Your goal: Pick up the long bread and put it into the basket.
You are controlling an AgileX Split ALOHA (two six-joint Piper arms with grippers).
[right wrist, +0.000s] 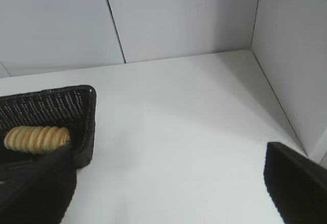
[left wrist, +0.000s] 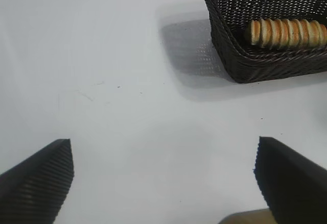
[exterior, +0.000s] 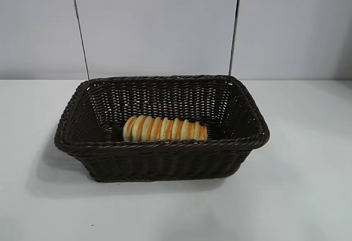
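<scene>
The long bread [exterior: 164, 129], golden-tan with orange stripes, lies inside the dark brown wicker basket [exterior: 161, 145] near its front wall. It also shows in the left wrist view [left wrist: 287, 33] and the right wrist view [right wrist: 36, 139], lying in the basket [left wrist: 265, 55] [right wrist: 82, 106]. My left gripper [left wrist: 163, 175] is open and empty over bare table, well away from the basket. My right gripper [right wrist: 168, 183] is open and empty over bare table beside the basket. Neither gripper appears in the exterior view.
The white table [exterior: 308, 197] carries only the basket. White wall panels [exterior: 165, 26] stand behind it, and a side wall [right wrist: 296, 55] closes the table's corner in the right wrist view.
</scene>
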